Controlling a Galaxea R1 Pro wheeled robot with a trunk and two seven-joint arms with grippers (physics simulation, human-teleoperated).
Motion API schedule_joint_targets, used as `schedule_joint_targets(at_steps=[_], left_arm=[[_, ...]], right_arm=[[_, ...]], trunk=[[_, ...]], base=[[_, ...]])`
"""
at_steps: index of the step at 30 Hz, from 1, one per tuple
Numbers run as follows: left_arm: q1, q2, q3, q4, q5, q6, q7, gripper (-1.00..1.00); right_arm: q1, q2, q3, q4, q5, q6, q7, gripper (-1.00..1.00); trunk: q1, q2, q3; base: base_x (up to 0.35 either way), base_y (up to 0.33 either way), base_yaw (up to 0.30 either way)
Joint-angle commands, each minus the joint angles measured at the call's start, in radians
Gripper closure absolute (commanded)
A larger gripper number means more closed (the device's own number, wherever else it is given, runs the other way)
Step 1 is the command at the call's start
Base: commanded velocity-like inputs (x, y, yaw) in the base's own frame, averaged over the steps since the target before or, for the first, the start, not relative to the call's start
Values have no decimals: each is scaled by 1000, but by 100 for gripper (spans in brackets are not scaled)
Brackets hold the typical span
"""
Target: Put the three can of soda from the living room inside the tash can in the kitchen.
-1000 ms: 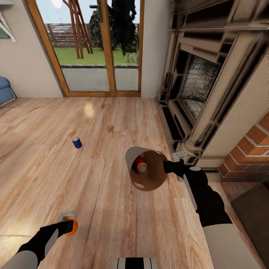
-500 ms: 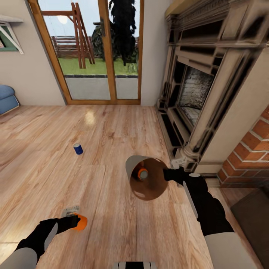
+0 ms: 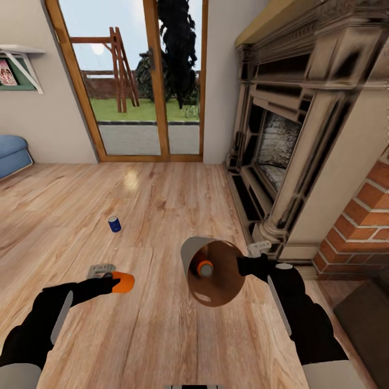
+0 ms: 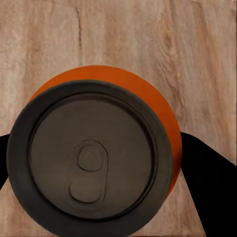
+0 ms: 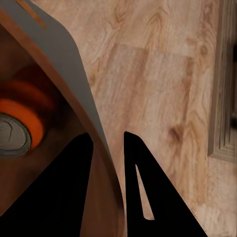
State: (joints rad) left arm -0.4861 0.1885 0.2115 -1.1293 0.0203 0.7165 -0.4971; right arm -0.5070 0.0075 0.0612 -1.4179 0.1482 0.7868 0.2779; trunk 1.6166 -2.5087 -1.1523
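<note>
On the far left we see a bit of the blue sofa by the wall. Our left arm reaches forward, low over the wood floor, and our left gripper holds an orange can on its side, up off the floor. The left wrist view shows what the head view cannot: the can's grey top with its pull tab, and the dark fingers pressed on both sides of the can. We can read no name or words on it.

Farther off, the blue can stands alone on the floor, well apart from both arms. Behind it are the glass doors.

To the right, our right arm stretches forward, and our right gripper holds the bin tipped so that its mouth faces us. Another orange can lies inside. The right wrist view shows the fingers closed on the bin's rim, one inside and one outside.

On the far right stand the fireplace and the red bricks.
</note>
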Motion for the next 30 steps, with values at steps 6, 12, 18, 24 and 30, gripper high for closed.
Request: schedule_joint_targets(at_steps=[6, 12, 18, 24, 30], left_arm=[[31, -2, 0, -73, -6, 43, -30, 100], [81, 1, -1, -152, -7, 78, -96, 100], [125, 5, -1, -236, -7, 118, -148, 100], [166, 8, -3, -297, -10, 149, -255, 100], [196, 11, -4, -352, -14, 182, -436, 100]], right_arm=[[9, -1, 0, -111, -12, 127, 10, 100], [21, -42, 1, -156, -17, 229, 20, 100], [30, -127, -5, -157, -17, 260, 126, 100], [38, -153, -8, -131, -19, 260, 146, 100], [54, -158, -8, -92, -17, 260, 143, 100]], trunk=[[-3, 1, 23], [-5, 3, 47], [-8, 4, 70], [-11, 6, 93], [-13, 7, 116]], base=[[0, 0, 0], [0, 0, 0], [0, 0, 0], [0, 0, 0], [0, 0, 0]])
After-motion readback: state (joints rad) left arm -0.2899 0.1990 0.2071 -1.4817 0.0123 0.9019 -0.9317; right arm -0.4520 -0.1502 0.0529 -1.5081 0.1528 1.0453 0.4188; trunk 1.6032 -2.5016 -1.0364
